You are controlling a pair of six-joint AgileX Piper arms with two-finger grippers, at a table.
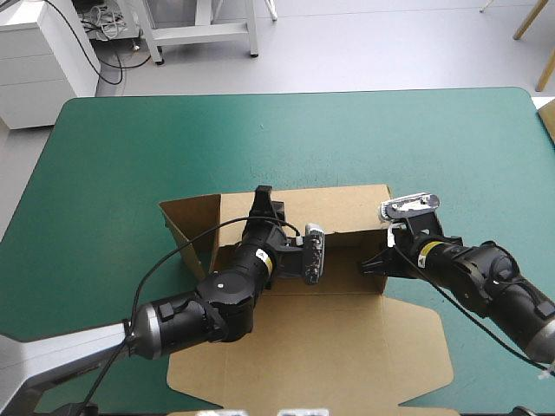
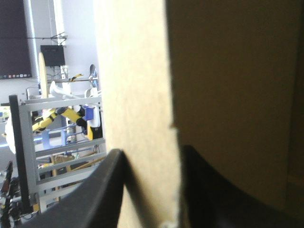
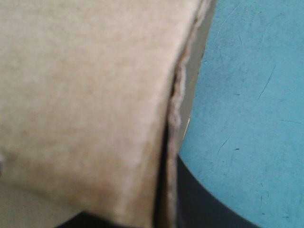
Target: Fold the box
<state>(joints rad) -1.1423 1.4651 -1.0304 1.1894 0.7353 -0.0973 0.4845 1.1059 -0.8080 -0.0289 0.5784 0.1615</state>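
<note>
1. Box [image 1: 338, 277] of brown board sits on the teal-green counter [image 1: 130, 147], half raised. Its far wall [image 1: 347, 204] stands ahead of the left tool [image 1: 263, 198], a side wall [image 3: 85, 95] stands at the right tool [image 1: 378, 260], and the lid [image 1: 347, 347] lies flat behind both.
2. The left tool's black fingers [image 2: 85, 190] are clamped on the far wall's upper edge, with the board between them.
3. The right tool is all but together, pinching the side wall near its corner with the far wall.
4. The step in hand, as I judge it, is squaring and tucking the walls. To do it well, both tools should grip firmly near the creases and move together so the board bends on its scored lines. They should not drag the base across the counter.
5. No writing can be read. The board is plain, and the small yellow stickers [image 1: 262, 257] behind each tool are too small to read.
</note>
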